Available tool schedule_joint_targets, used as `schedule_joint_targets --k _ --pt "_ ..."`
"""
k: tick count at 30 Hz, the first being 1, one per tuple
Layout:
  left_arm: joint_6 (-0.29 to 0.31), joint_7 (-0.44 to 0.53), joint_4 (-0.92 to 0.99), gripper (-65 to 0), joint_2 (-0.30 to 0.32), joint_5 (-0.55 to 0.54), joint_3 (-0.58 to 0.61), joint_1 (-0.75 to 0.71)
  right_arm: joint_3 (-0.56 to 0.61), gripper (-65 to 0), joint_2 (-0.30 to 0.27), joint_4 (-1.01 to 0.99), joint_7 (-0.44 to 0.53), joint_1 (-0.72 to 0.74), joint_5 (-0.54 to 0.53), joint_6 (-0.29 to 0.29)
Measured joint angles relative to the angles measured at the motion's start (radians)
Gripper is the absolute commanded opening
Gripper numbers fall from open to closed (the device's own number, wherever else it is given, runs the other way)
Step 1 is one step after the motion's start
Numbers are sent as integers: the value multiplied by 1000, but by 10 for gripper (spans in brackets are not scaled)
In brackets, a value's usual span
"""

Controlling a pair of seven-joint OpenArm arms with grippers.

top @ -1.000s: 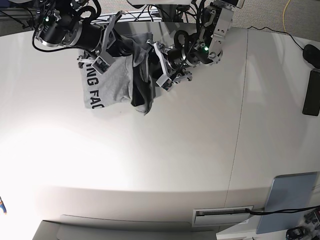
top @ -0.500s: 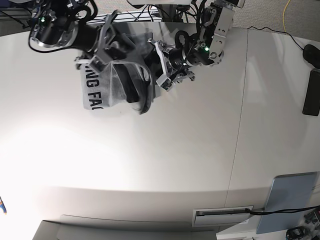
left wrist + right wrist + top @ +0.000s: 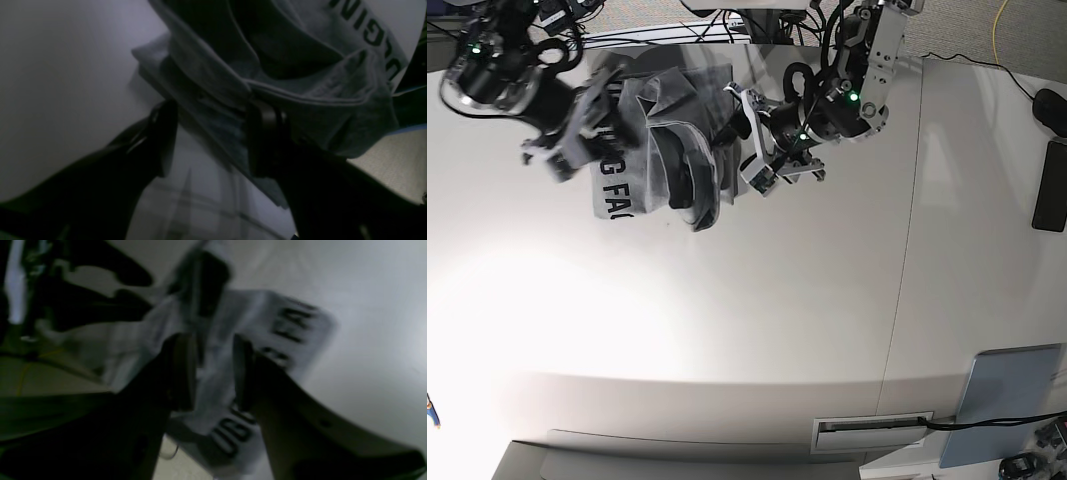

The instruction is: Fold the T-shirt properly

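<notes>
The T-shirt (image 3: 662, 150) lies bunched at about 11 o'clock on the white surface (image 3: 757, 320), near its far edge. It is heather grey, crumpled into a rough mound with several deep, dark folds through its middle and right side. Bold black block letters show on its left flank; in the base view "FAC" can be read running down the lower left corner. A lower lobe of cloth droops toward 6 o'clock, forming a rounded, shadowed loop.

In the left wrist view the cloth (image 3: 293, 83) is stacked in layers, with a stitched hem running across it and more lettering along the upper right. The left tool (image 3: 213, 136) has its two dark fingers spread wide, one on each side of a layered edge of the shirt; the right-hand finger (image 3: 263, 133) is above the fabric, and the fingers do not pinch it.

In the right wrist view, which is blurred, the right tool (image 3: 210, 370) has its fingers parted with a gap between them, above the lettered cloth (image 3: 267, 323); nothing is clamped between them. In the base view this tool (image 3: 562, 135) sits at the shirt's left edge, at 9 o'clock of the mound, while the left tool (image 3: 752, 140) sits at its right edge, at 3 o'clock.
</notes>
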State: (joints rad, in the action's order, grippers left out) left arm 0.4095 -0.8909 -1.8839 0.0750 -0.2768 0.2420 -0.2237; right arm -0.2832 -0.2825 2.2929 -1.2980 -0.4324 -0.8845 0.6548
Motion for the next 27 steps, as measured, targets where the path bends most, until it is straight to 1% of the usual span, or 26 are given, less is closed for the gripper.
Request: schedule_joint_targets --k 1,4,5,7,9,13,14,17,19,22,24,27 --pt "-14 0 0 -315 0 1 0 0 43 -461 0 0 -5 0 40 0" --pt "-12 0 0 -315 0 45 0 0 181 -461 0 0 0 -2 192 -4" --pt "-13 0 0 -315 0 67 0 0 221 -461 0 0 11 -3 239 -27" --pt "-48 0 0 -315 0 94 0 0 285 -461 0 0 43 -2 327 -56" --pt "-54 0 0 -315 0 120 0 0 332 -461 0 0 76 -2 395 -79" --pt "-54 0 0 -315 0 140 0 -11 391 -461 0 0 122 -2 504 -105" --pt "-54 0 0 -315 0 152 0 -14 399 -461 0 0 128 -2 521 -106" --pt "-54 0 0 -315 14 153 0 -23 411 -461 -2 0 128 3 523 -108" --pt "-54 0 0 -315 26 158 0 -31 411 -461 -2 -6 132 5 557 -109" --pt "-104 0 1 -315 47 162 0 -38 411 -461 -3 -45 129 16 569 -116" --pt "-102 1 1 -315 63 161 0 -37 410 -461 -2 -66 133 22 558 -119" --pt "-102 0 1 -315 73 161 -1 -39 411 -461 -2 -100 126 31 512 -118"
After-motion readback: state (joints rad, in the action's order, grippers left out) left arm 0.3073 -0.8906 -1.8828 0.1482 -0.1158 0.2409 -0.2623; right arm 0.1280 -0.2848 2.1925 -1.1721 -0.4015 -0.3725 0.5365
